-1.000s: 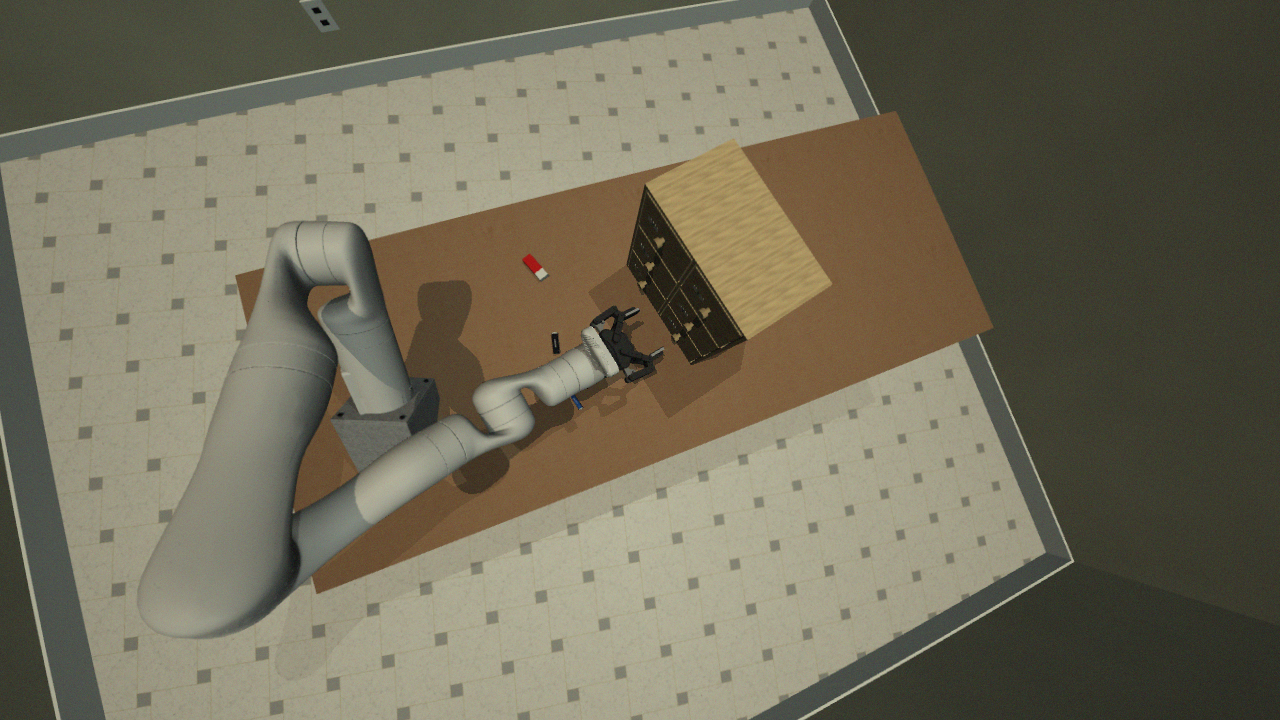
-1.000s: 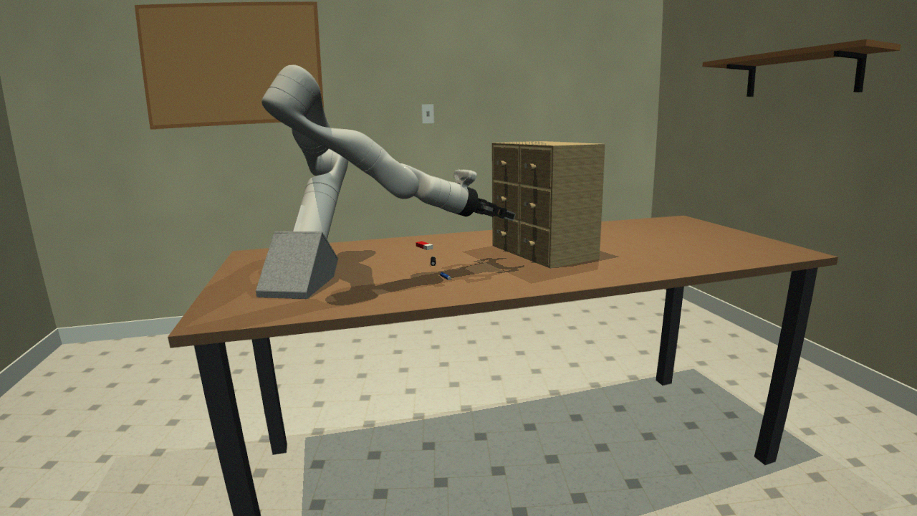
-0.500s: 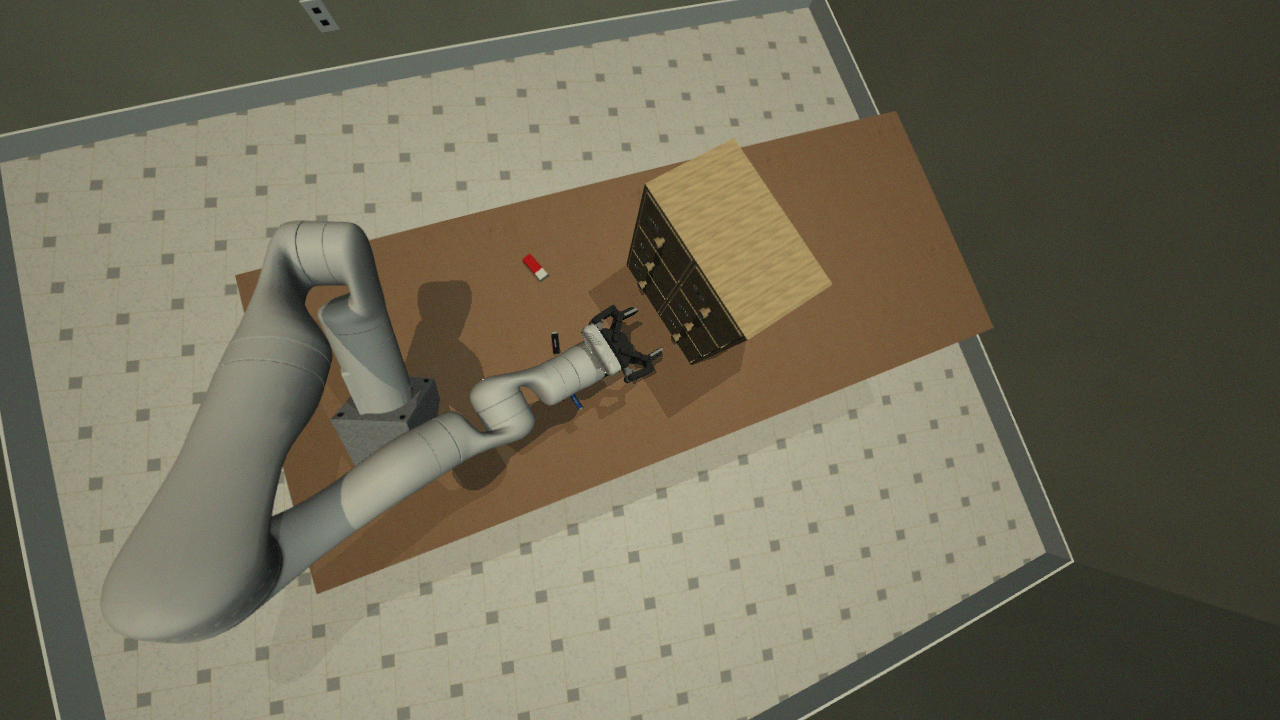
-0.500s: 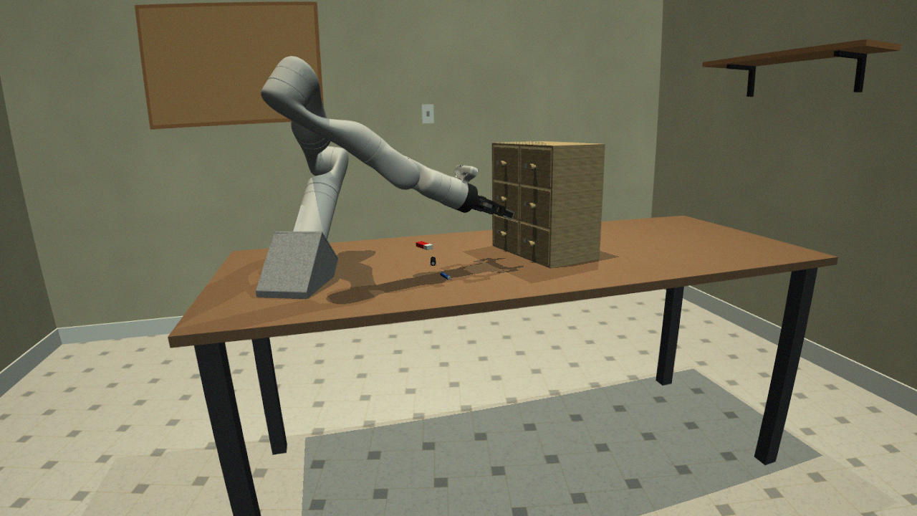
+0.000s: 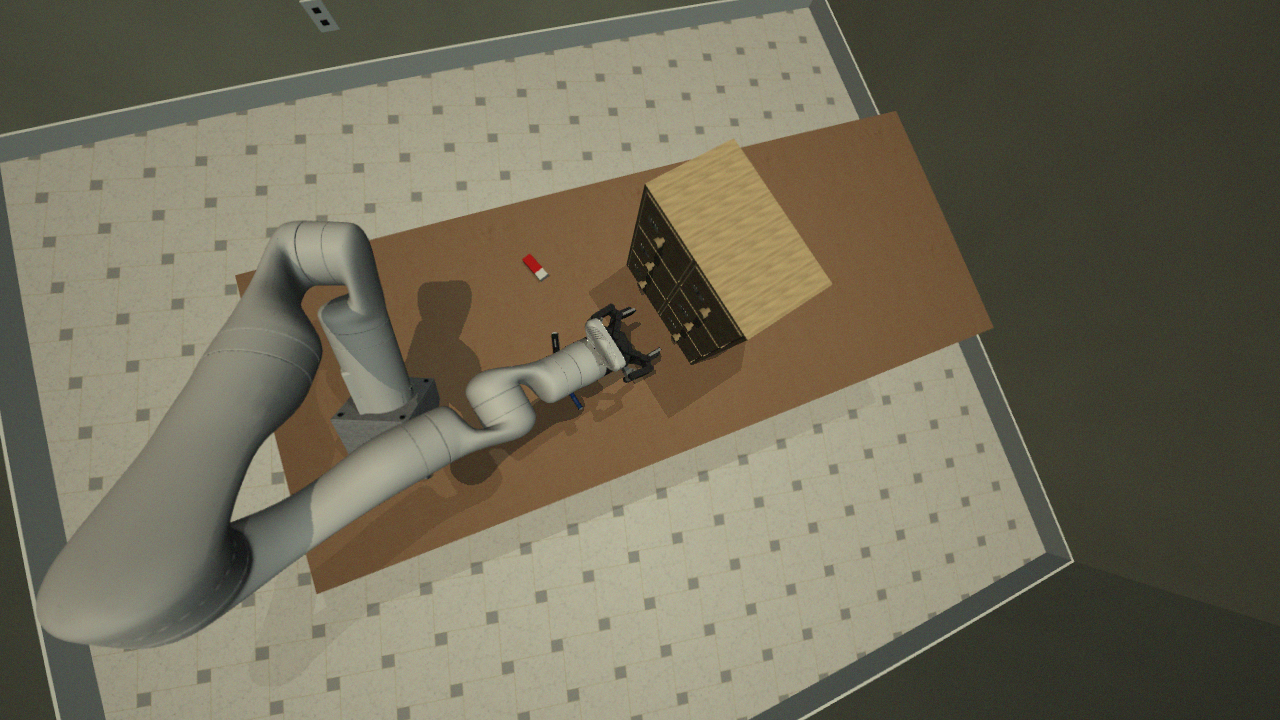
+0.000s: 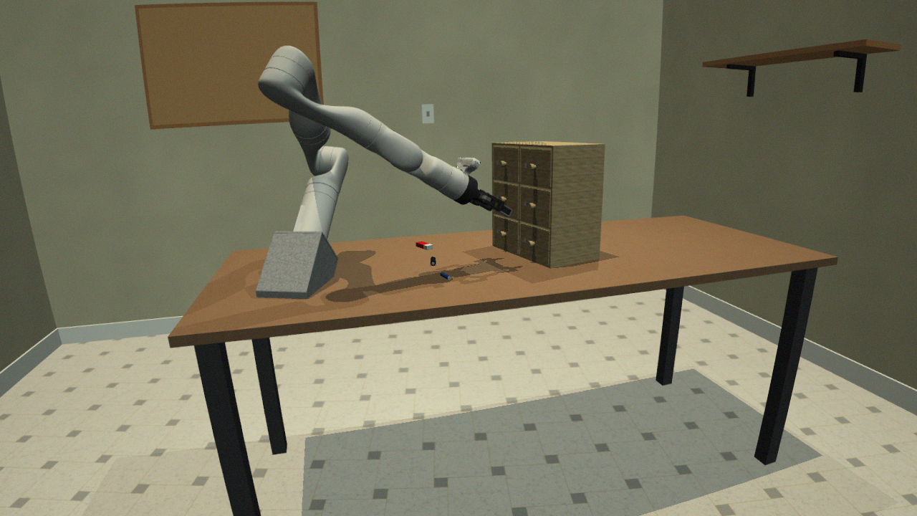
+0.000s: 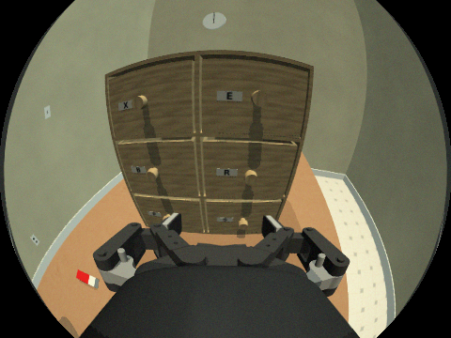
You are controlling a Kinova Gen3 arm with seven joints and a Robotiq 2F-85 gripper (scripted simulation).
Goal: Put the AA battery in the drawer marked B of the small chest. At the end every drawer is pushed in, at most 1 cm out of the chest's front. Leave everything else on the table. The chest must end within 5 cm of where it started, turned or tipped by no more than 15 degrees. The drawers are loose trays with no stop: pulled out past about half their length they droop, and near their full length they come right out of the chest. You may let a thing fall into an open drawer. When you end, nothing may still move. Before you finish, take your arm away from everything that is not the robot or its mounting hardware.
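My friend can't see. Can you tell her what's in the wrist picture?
A wooden chest with six knobbed drawers, some marked X, E, B and R, stands ahead of the robot's open, empty gripper. A small red-and-white block lies on the table at lower left.
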